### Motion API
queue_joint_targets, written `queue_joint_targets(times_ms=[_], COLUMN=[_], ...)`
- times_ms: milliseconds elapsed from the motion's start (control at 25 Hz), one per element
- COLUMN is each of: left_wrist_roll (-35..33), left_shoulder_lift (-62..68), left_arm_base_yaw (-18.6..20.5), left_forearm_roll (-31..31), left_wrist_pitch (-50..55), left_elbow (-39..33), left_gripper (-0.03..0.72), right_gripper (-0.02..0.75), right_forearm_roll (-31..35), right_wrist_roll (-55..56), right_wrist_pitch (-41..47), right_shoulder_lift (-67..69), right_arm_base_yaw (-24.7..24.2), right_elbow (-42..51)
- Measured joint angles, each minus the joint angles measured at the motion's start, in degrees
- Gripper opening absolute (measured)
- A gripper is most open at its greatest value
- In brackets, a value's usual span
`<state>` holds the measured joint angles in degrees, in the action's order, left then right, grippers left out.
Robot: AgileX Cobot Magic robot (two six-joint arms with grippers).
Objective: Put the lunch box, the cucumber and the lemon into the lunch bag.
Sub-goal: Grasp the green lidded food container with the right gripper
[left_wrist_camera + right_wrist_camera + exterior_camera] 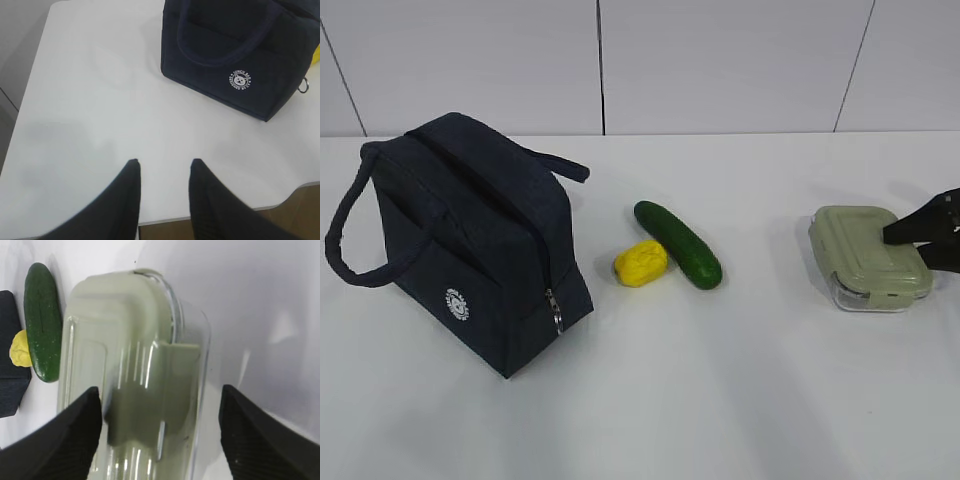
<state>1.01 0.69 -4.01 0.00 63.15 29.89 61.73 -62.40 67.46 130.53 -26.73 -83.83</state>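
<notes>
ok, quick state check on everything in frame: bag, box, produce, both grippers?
lunch bag: upright on the table, zipped shut, nothing in it yet
lunch box: on the table, lid on
cucumber: lying on the table, outside the bag
lemon: on the table, against the cucumber
right gripper: open, jaws straddling the lunch box, left finger close or touching, right one apart
left gripper: partly open, empty, hovering off the bag

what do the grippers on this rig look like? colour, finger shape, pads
Both grippers are matte black. Left gripper: two ribbed fingers tapering to rounded tips. Right gripper: wedge-shaped fingers with fine ribbing on the inner faces. No cables, markings or labels visible.
</notes>
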Motion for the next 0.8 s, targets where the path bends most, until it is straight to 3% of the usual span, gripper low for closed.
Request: queue_joint_targets(times_ms=[800], left_wrist_roll=[0.0], left_shoulder_lift=[0.0], left_arm_base_yaw=[0.0], left_forearm_roll=[0.0], left_wrist_pitch=[0.0], left_elbow=[0.0], left_gripper=[0.236], right_gripper=[0.551], right_forearm_roll=[-1.0], right_wrist_roll=[4.9], right_wrist_pitch=[0.0], right_shoulder_lift=[0.1], right_arm_base_yaw=[2.0], right_elbow=[-0.1])
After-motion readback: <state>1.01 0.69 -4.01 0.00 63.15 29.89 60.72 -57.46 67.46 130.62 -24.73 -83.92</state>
